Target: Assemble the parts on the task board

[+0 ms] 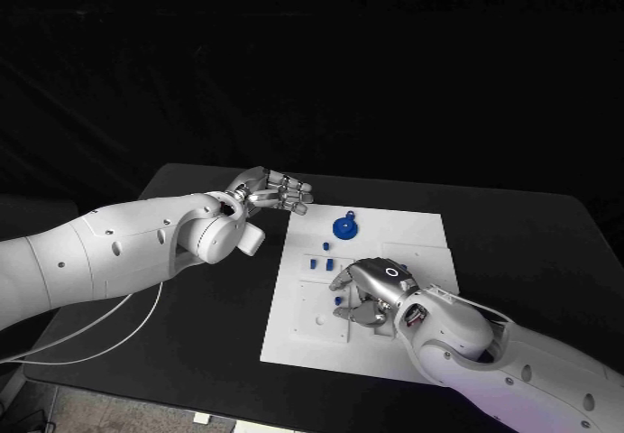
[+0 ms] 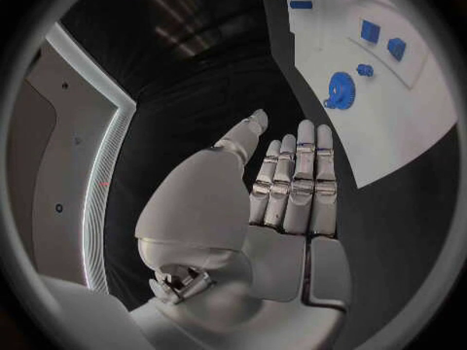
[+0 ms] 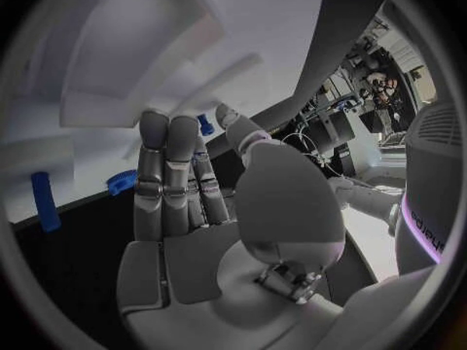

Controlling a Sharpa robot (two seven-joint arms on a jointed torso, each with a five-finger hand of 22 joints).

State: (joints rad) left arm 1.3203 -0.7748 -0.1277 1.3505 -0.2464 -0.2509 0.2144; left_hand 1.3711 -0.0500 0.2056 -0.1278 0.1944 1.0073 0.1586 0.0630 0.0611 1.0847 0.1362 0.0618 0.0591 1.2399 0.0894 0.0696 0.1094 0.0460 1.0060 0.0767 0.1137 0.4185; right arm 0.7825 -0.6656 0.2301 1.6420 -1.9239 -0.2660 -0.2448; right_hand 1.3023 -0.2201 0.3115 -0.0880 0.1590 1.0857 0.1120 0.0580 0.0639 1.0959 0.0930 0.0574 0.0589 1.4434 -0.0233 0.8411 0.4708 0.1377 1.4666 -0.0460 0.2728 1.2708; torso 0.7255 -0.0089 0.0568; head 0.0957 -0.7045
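right hand (image 1: 374, 287) flat over task board (image 1: 417, 236); left hand (image 1: 270, 192) beside board, empty.

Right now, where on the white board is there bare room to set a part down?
The task board is bare along its far right corner, beyond the blue gear. It is crowded mid-board, where the right hand hovers over the small blue parts.

The white task board (image 1: 403, 233) lies flat on the black bench (image 1: 546, 244). The right hand (image 1: 374, 287) hovers over the board's middle. A blue round part (image 1: 344, 226) lies near its far edge. The left hand (image 1: 270, 192) hovers beside the board, holding nothing.
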